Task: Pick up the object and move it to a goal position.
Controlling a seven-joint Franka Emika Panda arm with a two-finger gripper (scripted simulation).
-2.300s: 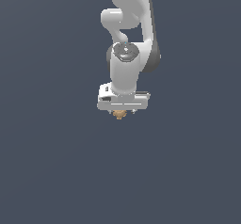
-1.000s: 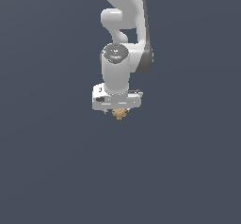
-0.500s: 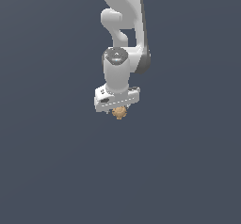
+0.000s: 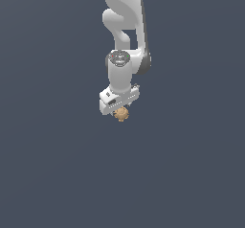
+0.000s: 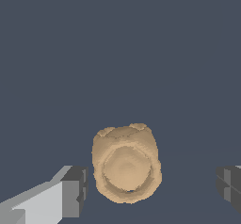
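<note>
A small tan-brown, lumpy, rounded object [image 5: 126,167] with a ringed hollow face is being shown. It is lying between the fingers of the white hand [image 5: 150,188], which are being held apart, untouching.

Our 1 white arm [image 4: 125,26] hangs down from the top, wrist tilted, gripper [image 4: 120,111] pointing downward; in the wrist view its 2 fingers [image 5: 75,191] stand wide apart.

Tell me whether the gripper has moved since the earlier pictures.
Yes. Against the nearly unmoved object, the gripper has twisted; its body now slants, jaws open.
</note>
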